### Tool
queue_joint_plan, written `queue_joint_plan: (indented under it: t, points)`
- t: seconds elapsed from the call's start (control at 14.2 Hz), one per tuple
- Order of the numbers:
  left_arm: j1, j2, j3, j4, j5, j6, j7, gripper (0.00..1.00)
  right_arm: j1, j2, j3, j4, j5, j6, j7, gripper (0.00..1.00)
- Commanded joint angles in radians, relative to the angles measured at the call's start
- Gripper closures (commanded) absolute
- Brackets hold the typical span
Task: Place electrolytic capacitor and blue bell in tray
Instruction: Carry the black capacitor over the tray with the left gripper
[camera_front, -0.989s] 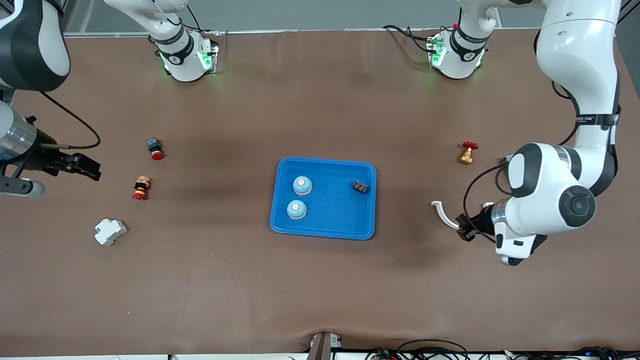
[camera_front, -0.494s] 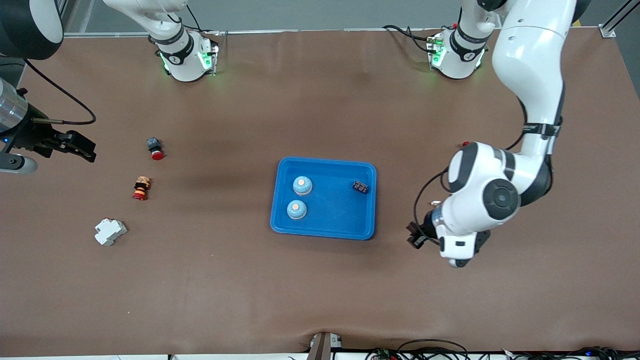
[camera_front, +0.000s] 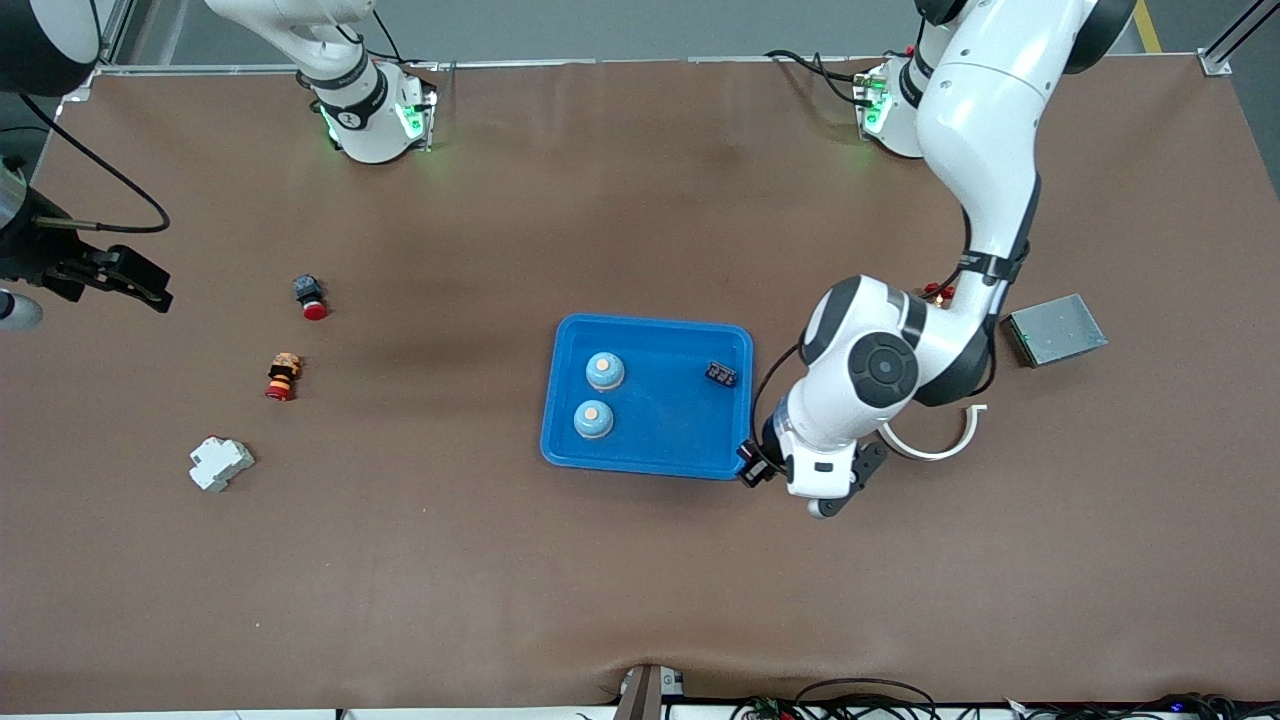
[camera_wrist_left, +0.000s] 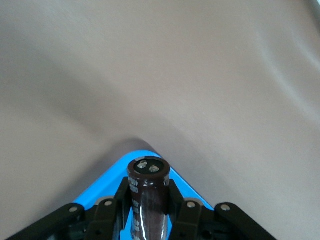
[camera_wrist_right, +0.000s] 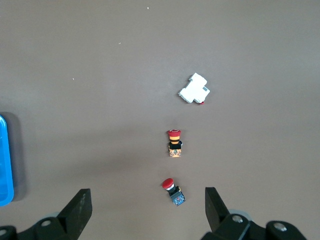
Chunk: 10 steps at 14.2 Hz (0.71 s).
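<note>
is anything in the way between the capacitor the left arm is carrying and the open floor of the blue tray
Nothing visible. The left pincer holds the capacitor over the tray corner; bare floor lies just inside the rim.

Brown table, blue tray, two red pushbuttons, white breaker, grey box, white ring

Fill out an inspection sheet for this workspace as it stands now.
Surface: brown table, wrinkled at the camera-side edge.
Job's things: blue tray holds two blue bells and a small dark part; electrolytic capacitor in the left gripper.
Clutter: two red-capped push buttons, white breaker, white curved strip, grey metal box, red-handled valve mostly hidden.
Grippers: left gripper shut on the capacitor over the tray's corner; right gripper open, waiting over the right arm's end.
Cables: bundle at the camera-side edge.
Surroundings: grey floor beyond the far edge.
</note>
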Motion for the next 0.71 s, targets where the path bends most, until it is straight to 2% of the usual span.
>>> queue_joint_plan:
  t: [0.0, 0.28, 0.64]
  points:
    - [-0.041, 0.058, 0.016, 0.024, -0.01, 0.059, -0.026, 1.0, 0.016, -0.054, -0.03, -0.053, 0.017, -0.002, -0.024, 0.0]
    - [-0.09, 0.084, 0.021, 0.014, 0.013, 0.059, -0.087, 1.0, 0.019, -0.085, -0.047, -0.076, 0.017, -0.004, -0.036, 0.0]
    - [-0.102, 0.095, 0.021, -0.001, 0.036, 0.059, -0.132, 1.0, 0.02, -0.12, -0.076, -0.111, 0.017, -0.002, -0.079, 0.0]
